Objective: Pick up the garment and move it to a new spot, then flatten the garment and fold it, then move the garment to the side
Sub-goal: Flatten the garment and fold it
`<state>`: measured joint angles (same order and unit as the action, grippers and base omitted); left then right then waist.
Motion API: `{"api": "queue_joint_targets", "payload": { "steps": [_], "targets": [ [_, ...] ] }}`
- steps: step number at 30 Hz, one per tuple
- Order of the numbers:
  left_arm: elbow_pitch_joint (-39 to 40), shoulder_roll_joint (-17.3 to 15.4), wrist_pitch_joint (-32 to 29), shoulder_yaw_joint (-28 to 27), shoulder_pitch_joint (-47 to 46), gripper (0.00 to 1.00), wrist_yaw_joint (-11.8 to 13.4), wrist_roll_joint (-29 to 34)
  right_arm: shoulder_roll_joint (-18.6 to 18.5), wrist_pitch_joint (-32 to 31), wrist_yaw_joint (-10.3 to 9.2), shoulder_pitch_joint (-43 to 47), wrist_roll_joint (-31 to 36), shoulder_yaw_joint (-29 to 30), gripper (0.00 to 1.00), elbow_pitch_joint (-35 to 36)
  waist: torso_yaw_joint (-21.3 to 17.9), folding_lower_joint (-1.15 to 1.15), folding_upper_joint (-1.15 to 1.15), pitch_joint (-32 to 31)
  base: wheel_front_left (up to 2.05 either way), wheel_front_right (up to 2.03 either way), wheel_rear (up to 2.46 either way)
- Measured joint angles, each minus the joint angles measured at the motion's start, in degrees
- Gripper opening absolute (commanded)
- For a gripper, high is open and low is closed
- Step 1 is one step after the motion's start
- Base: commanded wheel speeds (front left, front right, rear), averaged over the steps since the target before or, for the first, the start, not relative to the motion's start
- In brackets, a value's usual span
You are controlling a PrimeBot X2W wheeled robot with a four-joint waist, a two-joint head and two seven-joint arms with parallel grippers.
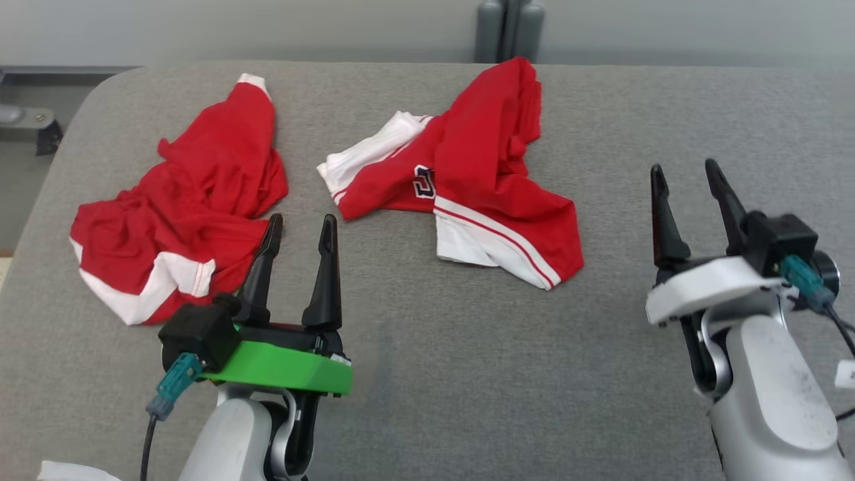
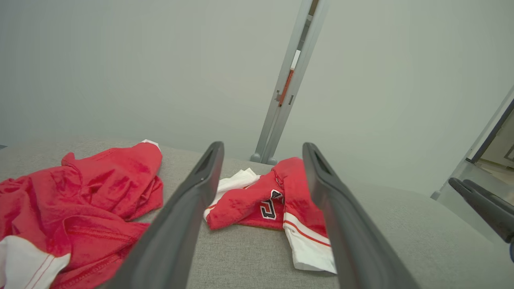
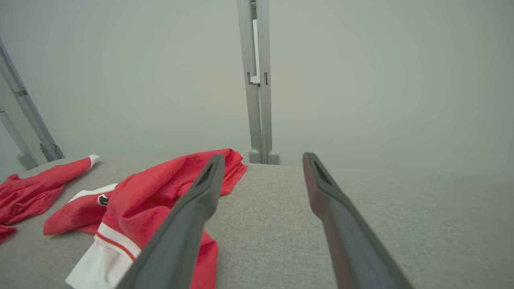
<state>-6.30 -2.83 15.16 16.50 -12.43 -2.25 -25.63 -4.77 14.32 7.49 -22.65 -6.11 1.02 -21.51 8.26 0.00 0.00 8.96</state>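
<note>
A crumpled red and white garment (image 1: 481,167) with a dark number patch lies at the middle of the grey padded table (image 1: 467,374); it also lies ahead in the left wrist view (image 2: 249,200) and the right wrist view (image 3: 160,188). A second red and white garment (image 1: 200,200) is bunched at the left (image 2: 88,188) (image 3: 32,188). My left gripper (image 1: 302,218) (image 2: 262,145) stands open between the two garments, its left finger near the left one's edge, holding nothing. My right gripper (image 1: 685,165) (image 3: 263,155) is open and empty, right of the middle garment.
The table's back edge meets a pale wall with a grey upright post (image 1: 509,30) behind the middle garment. Bare grey surface stretches along the front and the right side (image 1: 768,120). The right gripper's fingers (image 2: 482,204) show at the left wrist view's right edge.
</note>
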Motion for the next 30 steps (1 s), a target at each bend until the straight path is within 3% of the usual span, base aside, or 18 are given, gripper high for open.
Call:
{"api": "queue_joint_targets", "payload": {
  "steps": [6, 13, 16, 26, 30],
  "targets": [
    [-2.0, 0.0, 0.0, -1.0, 0.1, 1.00, 0.3, 0.1, 1.4, 0.3, 0.00, 8.8, -2.7, 0.0, 1.00, 7.0, -4.7, 0.00, 0.00, -1.0, 0.00, 0.00, 0.00],
    [-6.1, 0.0, 0.0, -2.6, -1.9, 1.00, 0.4, 1.7, 1.9, 0.4, 0.00, 9.3, -2.3, -2.0, 1.00, 11.0, -9.4, 0.00, 0.00, -0.8, 0.00, 0.00, 0.00],
    [-10.1, -0.1, -0.2, -2.4, -6.1, 1.00, 0.3, 3.0, 1.8, 0.3, 0.00, 8.9, -2.3, -2.0, 1.00, 11.9, -10.9, 0.00, 0.00, 0.4, 0.00, 0.00, 0.00],
    [-29.3, -1.7, -14.4, -0.7, -29.0, 1.00, 2.1, 6.2, 1.9, 0.5, 0.00, 7.8, -4.1, -3.5, 1.00, 12.2, -16.6, 0.00, 0.00, 6.6, 0.00, 0.00, 0.00],
    [-35.0, -3.3, -16.6, 0.1, -36.1, 1.00, 2.3, 8.0, 1.9, 0.7, 0.00, 7.8, -3.8, -3.9, 1.00, 11.2, -19.1, 0.00, 0.00, 9.0, 0.00, 0.00, 0.00]
  ]
}}
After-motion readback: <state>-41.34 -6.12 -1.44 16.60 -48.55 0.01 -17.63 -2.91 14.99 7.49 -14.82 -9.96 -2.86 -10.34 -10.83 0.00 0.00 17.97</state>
